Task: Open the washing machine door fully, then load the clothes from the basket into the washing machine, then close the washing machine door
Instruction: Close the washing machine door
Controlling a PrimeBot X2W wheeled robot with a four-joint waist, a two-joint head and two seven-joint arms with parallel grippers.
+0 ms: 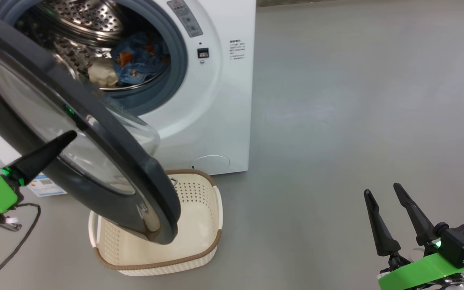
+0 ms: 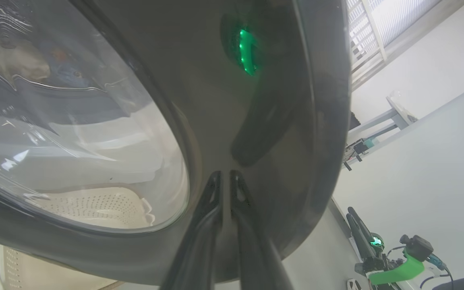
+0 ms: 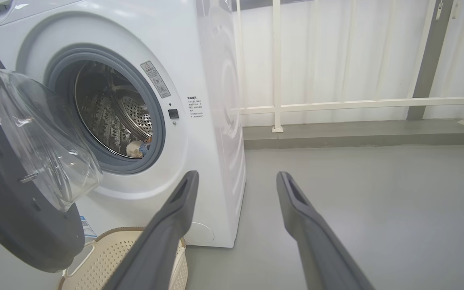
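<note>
The left gripper (image 1: 69,137) has its two fingers pressed together, holding nothing. Its tips rest on the glossy outer face of the washing machine door (image 1: 159,189), or just short of it (in the left wrist view they nearly meet their own reflection in the black ring, beside the glass window). The coming move turns on this: the door lies straight ahead of those tips and stands roughly half open, with its hinge on the machine's left side. Its bulging glass bowl points back toward the opening of the washing machine (image 1: 224,100). A push along the fingers should swing the door toward the grey rubber ring (image 1: 177,48), so the left arm is plainly the one placed for it. The clothes (image 1: 139,60) lie heaped low in the steel drum (image 1: 83,16), behind the ring. Nothing seems to hang over the lip where it could catch in the seal, though the door hides the ring's left part. The basket (image 1: 197,197) sits on the floor (image 1: 336,100) just before the machine, under the door's lower edge, and what shows of it is empty. The right wrist view suggests the door passes above its rim, so it is unlikely to block the swing. The right gripper (image 1: 382,191) hangs well apart to the right with its fingers spread wide, empty and clear of the door's arc.
</note>
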